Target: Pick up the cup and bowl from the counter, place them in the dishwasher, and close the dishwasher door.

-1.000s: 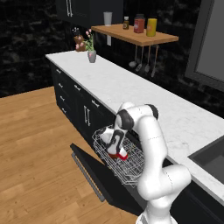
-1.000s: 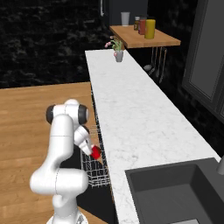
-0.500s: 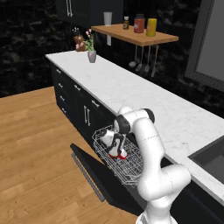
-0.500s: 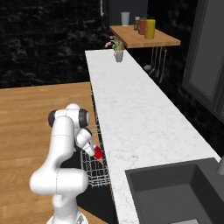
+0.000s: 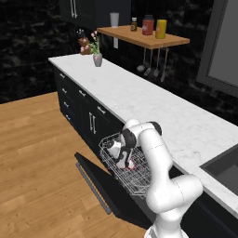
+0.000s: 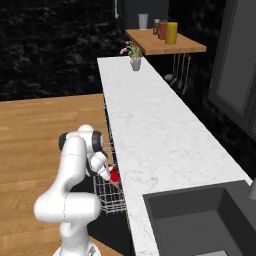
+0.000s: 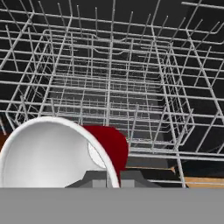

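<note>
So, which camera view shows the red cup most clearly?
The hand view: the cup is close, showing its white rim, pale inside and red wall, above the wire rack. The right base view shows a small red patch; the left base view, a red sliver.

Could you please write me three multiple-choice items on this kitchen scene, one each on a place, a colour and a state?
1. Where is the cup?
A. on the wooden shelf
B. in the dishwasher's wire rack
C. in the sink

2. What colour is the cup's outside?
A. red
B. blue
C. green

3. How does the dishwasher door stand?
A. shut
B. taken off
C. folded down open

Answers:
1 B: the hand view shows the cup among the rack's wires, at the fingers.
2 A: red shows past its white rim.
3 C: the left base view shows the black panel lying low in front of the pulled-out rack.
</note>
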Robot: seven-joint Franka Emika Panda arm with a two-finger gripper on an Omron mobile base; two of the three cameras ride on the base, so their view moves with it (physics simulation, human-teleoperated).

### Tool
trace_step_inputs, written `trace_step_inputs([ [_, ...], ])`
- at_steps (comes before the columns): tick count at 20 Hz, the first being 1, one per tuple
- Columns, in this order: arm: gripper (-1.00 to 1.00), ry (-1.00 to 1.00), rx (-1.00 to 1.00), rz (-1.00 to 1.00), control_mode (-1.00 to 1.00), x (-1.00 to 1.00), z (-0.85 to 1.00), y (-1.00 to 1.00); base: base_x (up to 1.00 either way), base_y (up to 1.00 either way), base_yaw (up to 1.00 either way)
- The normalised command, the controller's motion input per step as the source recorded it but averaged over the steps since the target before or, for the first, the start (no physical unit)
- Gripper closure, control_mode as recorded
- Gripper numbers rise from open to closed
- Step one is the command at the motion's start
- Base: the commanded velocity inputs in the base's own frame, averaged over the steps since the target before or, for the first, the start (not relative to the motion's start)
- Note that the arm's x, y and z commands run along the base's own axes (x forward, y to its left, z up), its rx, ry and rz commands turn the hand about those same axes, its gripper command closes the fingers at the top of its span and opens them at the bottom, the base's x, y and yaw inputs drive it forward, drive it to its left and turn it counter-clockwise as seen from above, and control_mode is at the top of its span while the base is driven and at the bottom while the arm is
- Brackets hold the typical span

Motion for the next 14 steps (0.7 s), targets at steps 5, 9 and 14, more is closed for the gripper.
trace_step_inputs([
  [5,-1.0,-0.02,0.0,-0.02,-1.0,0.04,-0.27,0.0,0.0,0.0,0.0],
  [9,-1.0,-0.04,0.01,-0.01,-1.0,-0.09,-0.07,0.0,0.0,0.0,0.0],
  [14,-1.0,-0.14,0.02,-0.01,-1.0,-0.47,0.59,0.03,0.0,0.0,0.0],
])
